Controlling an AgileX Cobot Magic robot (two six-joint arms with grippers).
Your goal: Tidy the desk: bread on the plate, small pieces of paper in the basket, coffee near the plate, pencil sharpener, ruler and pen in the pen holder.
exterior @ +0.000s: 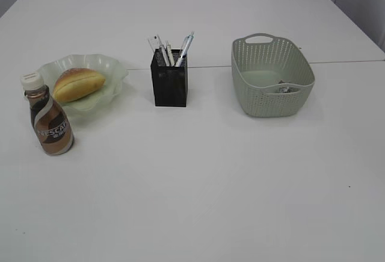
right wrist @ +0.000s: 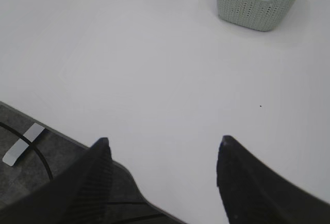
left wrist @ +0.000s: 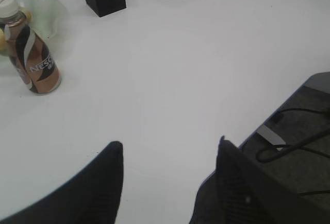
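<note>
Bread [exterior: 79, 84] on plate [exterior: 112, 69], left gripper [left wrist: 169, 154] jaws spread wide, holding nothing, right gripper [right wrist: 162, 152] likewise

The bread [exterior: 79, 84] is set on the plate [exterior: 111, 69] at the left of the table [exterior: 210, 184]. The coffee bottle [exterior: 49, 117] is placed just in front of the plate, at its left edge. The pen holder [exterior: 169, 81] is found in the middle, with pens [exterior: 184, 48] held upright in it. The basket [exterior: 272, 76] is placed to the right, and small paper pieces [exterior: 286, 88] are seen inside it.
</note>
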